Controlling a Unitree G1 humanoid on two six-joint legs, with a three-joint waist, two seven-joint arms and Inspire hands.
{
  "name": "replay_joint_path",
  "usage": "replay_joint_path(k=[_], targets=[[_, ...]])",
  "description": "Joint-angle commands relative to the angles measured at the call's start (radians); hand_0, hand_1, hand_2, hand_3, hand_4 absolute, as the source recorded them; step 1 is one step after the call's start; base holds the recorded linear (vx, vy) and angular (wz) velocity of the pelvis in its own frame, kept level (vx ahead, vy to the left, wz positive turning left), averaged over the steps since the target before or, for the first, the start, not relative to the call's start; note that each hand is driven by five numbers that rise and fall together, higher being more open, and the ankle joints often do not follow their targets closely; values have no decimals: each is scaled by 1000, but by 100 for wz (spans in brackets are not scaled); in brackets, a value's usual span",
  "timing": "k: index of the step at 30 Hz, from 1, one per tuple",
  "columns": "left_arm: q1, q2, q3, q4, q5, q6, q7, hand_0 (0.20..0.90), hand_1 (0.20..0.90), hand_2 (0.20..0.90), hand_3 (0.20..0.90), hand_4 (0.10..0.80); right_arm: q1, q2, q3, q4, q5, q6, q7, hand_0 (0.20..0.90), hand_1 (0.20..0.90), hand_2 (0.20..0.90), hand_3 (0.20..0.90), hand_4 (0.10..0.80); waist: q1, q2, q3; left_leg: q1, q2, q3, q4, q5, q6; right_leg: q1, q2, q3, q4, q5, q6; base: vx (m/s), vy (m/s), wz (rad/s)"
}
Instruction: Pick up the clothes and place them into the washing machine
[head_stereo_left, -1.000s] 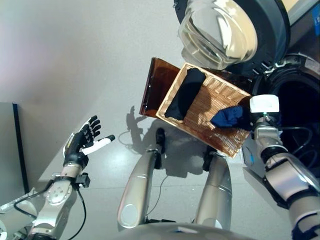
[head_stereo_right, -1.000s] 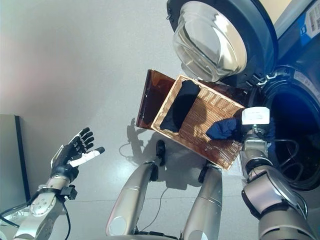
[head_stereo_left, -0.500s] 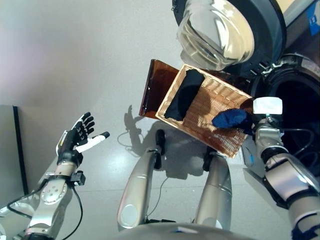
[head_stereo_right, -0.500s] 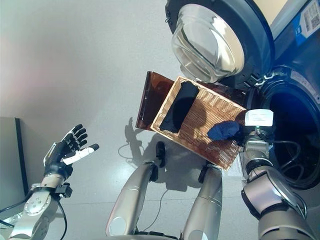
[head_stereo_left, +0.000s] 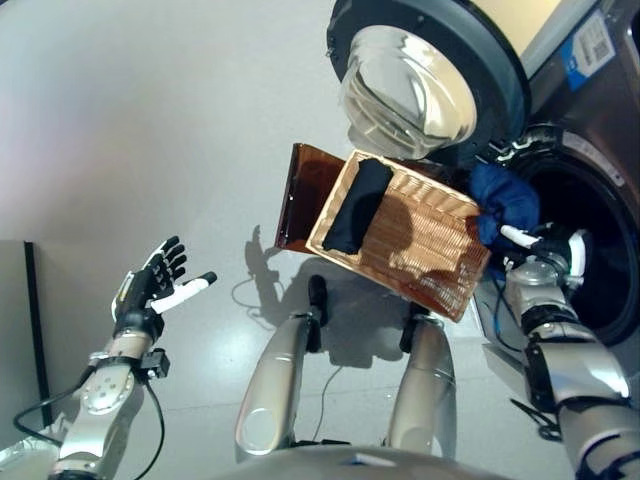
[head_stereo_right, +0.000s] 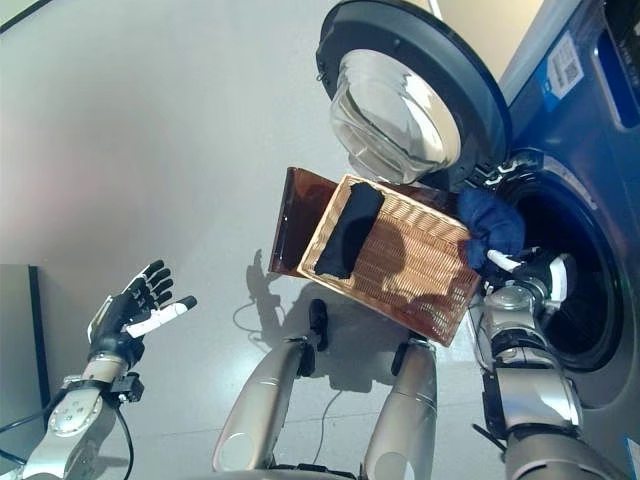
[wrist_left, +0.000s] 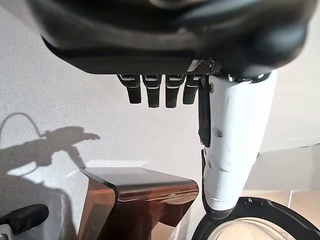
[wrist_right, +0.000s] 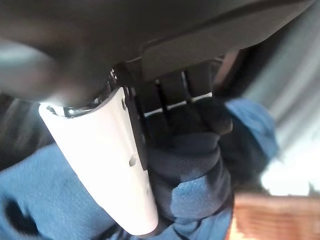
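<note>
My right hand (head_stereo_left: 545, 245) is shut on a blue garment (head_stereo_left: 505, 197) and holds it just past the basket's right end, at the rim of the washing machine's open drum (head_stereo_left: 600, 245). The right wrist view shows the fingers and white-covered thumb (wrist_right: 107, 160) curled into the blue cloth (wrist_right: 195, 185). A black garment (head_stereo_left: 358, 205) lies in the left part of the wicker basket (head_stereo_left: 420, 250), which rests on a dark brown box (head_stereo_left: 300, 195). My left hand (head_stereo_left: 150, 292) is open and empty, raised over the floor at the far left.
The machine's round glass door (head_stereo_left: 410, 85) stands open above the basket. A grey panel edge (head_stereo_left: 30, 330) lies at the left. Bare grey floor (head_stereo_left: 150, 130) stretches to the left of the box.
My right hand has lifted the blue garment out of the basket and carried it right to the drum's opening. The camera has shifted a little. The left hand has risen slightly.
</note>
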Motion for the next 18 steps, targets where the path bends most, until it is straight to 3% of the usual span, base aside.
replay_joint_path(k=[1,8,12,18], targets=[[33,5,30,1,23,-40,42,900,900,900,900,800,41,-7,-53,-47,266,-167,6,200,200,200,200,300,-9,4,-57,29,93,-89,-73,41,-143,25,-45,55,-44,59,59,0,0,0],[34,-25,6,-17,-16,-19,43,900,900,900,900,800,22,90,-223,-135,776,-357,117,200,200,200,200,300,-11,47,-59,44,81,-77,-92,45,-143,19,-54,64,-42,47,59,12,27,-4],[40,-44,-14,-21,-48,-20,33,900,900,900,900,800,-18,89,-298,-173,892,-434,128,200,200,200,200,300,-8,79,-65,49,75,-76,-107,51,-145,19,-61,67,-38,36,60,5,9,1],[39,-36,-41,-34,-59,-37,23,900,900,900,900,800,-89,5,-312,-177,885,-478,97,200,200,200,200,300,2,105,-70,51,73,-79,-102,48,-147,20,-65,67,-25,26,61,8,-3,4]])
